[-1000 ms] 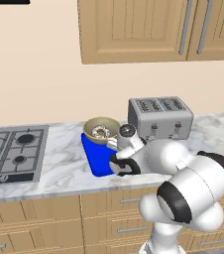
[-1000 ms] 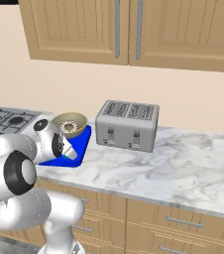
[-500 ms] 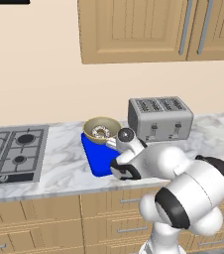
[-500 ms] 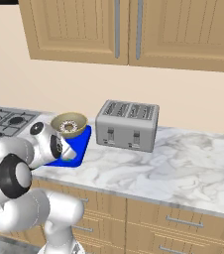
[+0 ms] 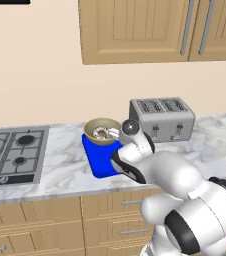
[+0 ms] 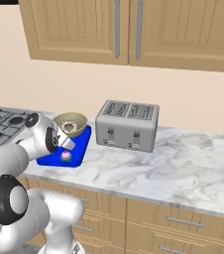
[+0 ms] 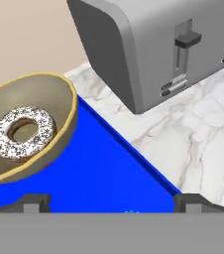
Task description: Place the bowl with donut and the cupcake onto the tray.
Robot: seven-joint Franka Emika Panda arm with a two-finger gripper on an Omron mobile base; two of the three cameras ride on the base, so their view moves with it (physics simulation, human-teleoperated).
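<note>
The tan bowl (image 6: 70, 122) stands on the far end of the blue tray (image 6: 83, 141) with the speckled donut (image 6: 70, 127) inside it. A tiny pink-topped cupcake (image 6: 65, 156) stands on the tray's near end. My gripper (image 6: 67, 145) hangs just above the cupcake and is open. In the hand view its fingertips (image 7: 32, 203) stand wide apart with nothing between them, above the tray (image 7: 99, 178); the bowl (image 7: 59, 106) and donut (image 7: 24, 131) lie to the left. From the left base view the bowl (image 5: 101, 129), donut (image 5: 101, 133) and tray (image 5: 99, 162) show beside my hand.
A grey toaster (image 6: 127, 124) stands just right of the tray on the marble counter (image 6: 183, 163), and it looms close in the hand view (image 7: 158, 44). A gas stovetop (image 5: 12, 155) lies to the left. Wooden cabinets hang above.
The jaws have spread wider and the hand has drawn up a little. The cupcake now stands free on the tray.
</note>
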